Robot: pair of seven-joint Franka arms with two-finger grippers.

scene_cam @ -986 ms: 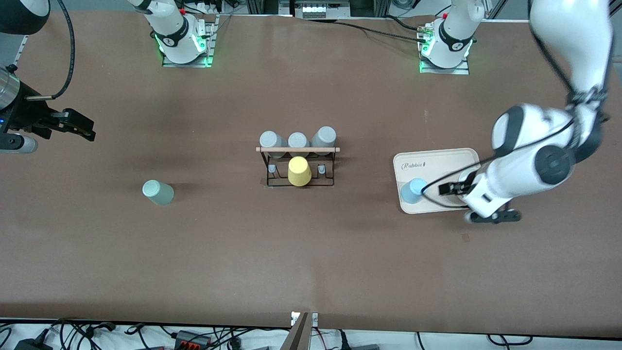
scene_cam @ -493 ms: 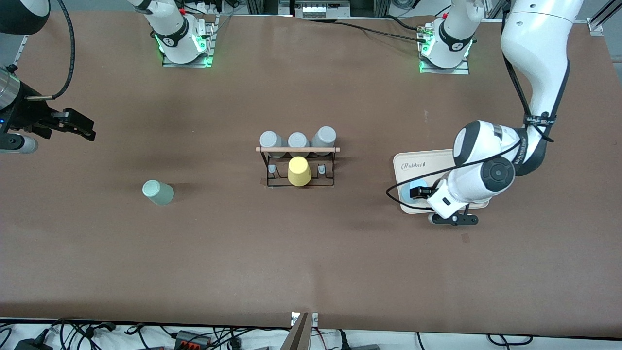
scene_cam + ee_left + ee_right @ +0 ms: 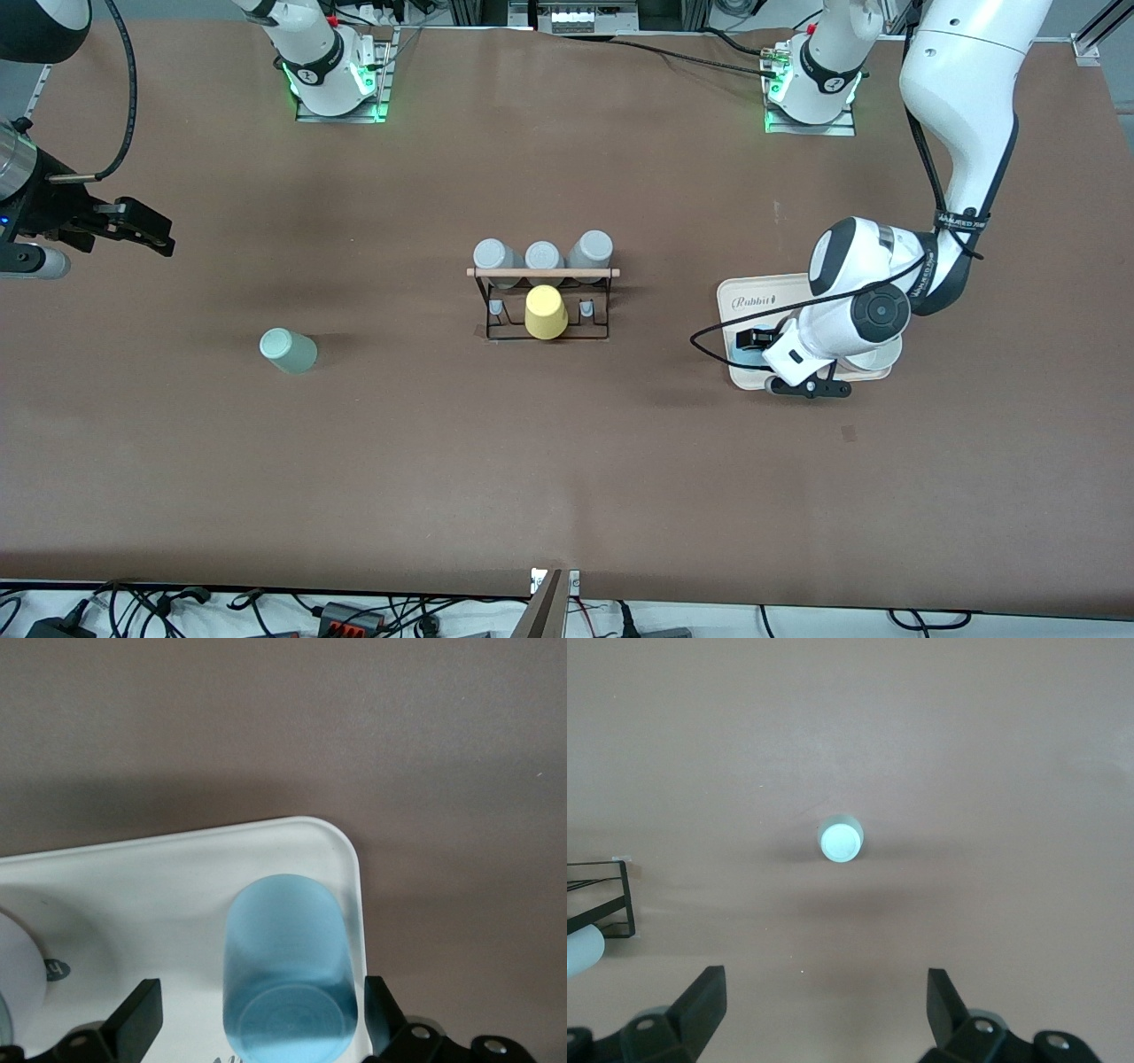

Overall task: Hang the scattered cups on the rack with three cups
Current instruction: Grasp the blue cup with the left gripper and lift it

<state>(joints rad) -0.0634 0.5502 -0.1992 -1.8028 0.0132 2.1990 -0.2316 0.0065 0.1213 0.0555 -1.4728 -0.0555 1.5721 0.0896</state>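
The light blue cup point(image 3: 288, 961) stands on the cream tray point(image 3: 764, 299) near the corner toward the rack. My left gripper point(image 3: 753, 341) is low over the tray and open, one finger point(image 3: 137, 1019) on each side of the blue cup without touching it. In the front view the hand hides most of that cup. The pale mint cup point(image 3: 288, 351) stands on the bare table toward the right arm's end; it also shows in the right wrist view point(image 3: 840, 840). My right gripper point(image 3: 146, 232) waits open and empty, up over the table's end. The black wire rack point(image 3: 542, 301) stands mid-table.
Three grey cups point(image 3: 543, 257) hang along the rack's wooden rod point(image 3: 542, 272), and a yellow cup point(image 3: 545, 312) sits on its side nearer the camera. A white bowl point(image 3: 18, 966) stands on the tray point(image 3: 133, 895) beside the blue cup.
My left arm has swung in toward the rack and lowered its gripper around the blue cup on the tray. The right arm and the mint cup have not moved.
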